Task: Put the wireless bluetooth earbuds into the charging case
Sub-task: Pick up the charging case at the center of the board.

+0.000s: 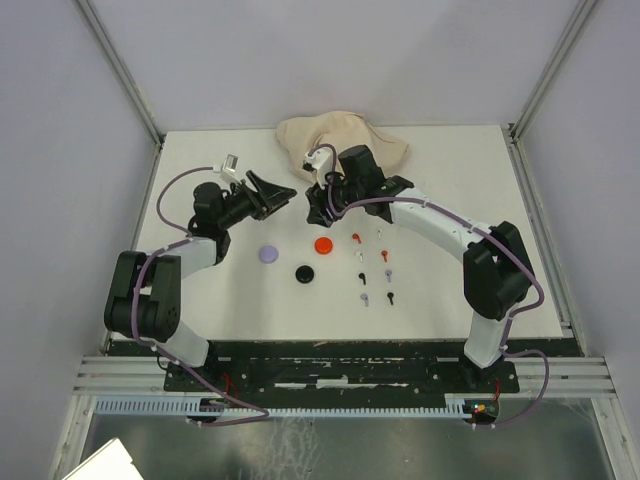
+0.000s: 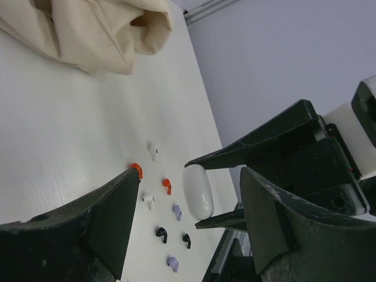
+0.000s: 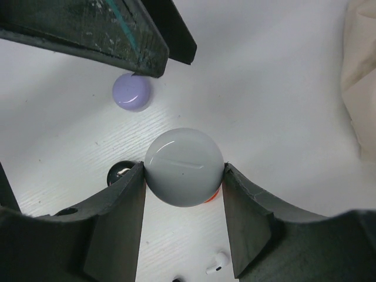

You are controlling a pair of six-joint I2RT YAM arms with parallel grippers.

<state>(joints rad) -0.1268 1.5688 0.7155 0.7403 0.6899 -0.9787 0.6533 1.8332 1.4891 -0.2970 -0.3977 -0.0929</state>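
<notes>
I am at the opening step: the case is picked up but nothing is in it yet. The table [image 1: 450,180] carries a cloth bag [image 1: 345,140] at the middle of its far edge, and both arms reach in to meet just in front of that bag.

The right tool [image 1: 320,207] pinches the white charging case [image 3: 184,167] by its two sides and holds it above the table's middle, clear of the surface. As far as I can tell from both wrist views, its lid is down. The left tool [image 1: 280,195] faces it from the left-edge side with its fingers spread and nothing between them; the case sits just beyond their tips, not touched.

Below the case lie three round discs: a lavender disc [image 1: 268,254], a red disc [image 1: 323,245] and a black disc [image 1: 304,272]. Toward the right edge from them, the earbuds [image 1: 362,275] lie loose in two short rows, all eight on the table. The white earbuds [image 1: 360,257], which I judge to belong to this case, are among them, one in each row.

Next I judge that the left tool has to catch the lid's edge and lift it while the right tool holds the body steady. The shell looks smooth and rounded, so I expect a slip if the fingers land off the seam. After that comes a fine pinch on one white earbud, stem first.
</notes>
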